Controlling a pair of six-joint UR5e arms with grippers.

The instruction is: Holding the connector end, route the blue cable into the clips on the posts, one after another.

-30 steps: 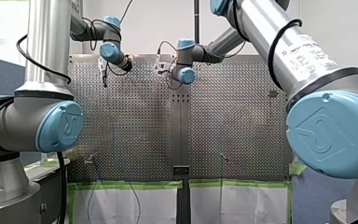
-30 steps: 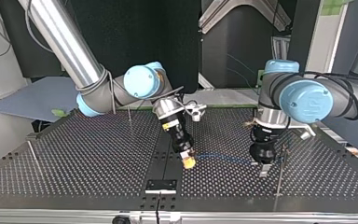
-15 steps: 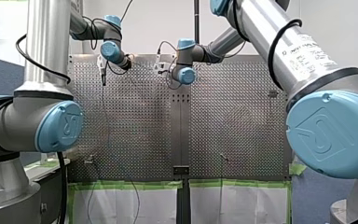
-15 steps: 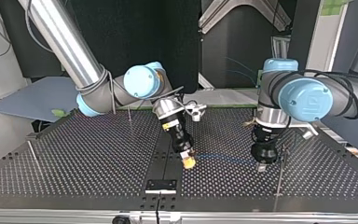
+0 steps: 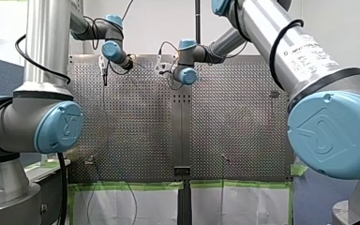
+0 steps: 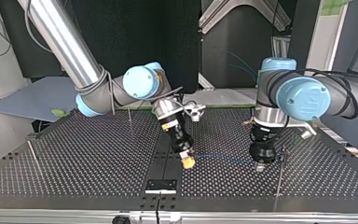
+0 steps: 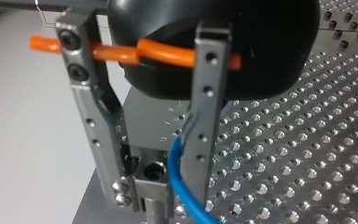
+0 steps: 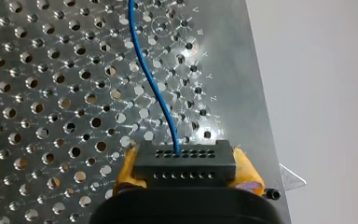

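My right gripper has its yellow pads shut on the black connector. The blue cable leaves the connector and runs ahead over the perforated plate. In the top view the right gripper hangs low near the middle. From there the cable stretches toward my left gripper at the view's right. In the left wrist view the metal fingers stand apart on either side of a grey clip block on its post. The cable loops past the inside of one finger.
A thin post stands just beside my left gripper. Further posts rise at the top view's left and behind the right arm. A black plate sits at the table's near edge. An orange tube crosses the left gripper's body.
My left arm's wrist has turned, and its gripper has shifted slightly up and toward the top view's left, beside the post. The right gripper and connector have stayed put.
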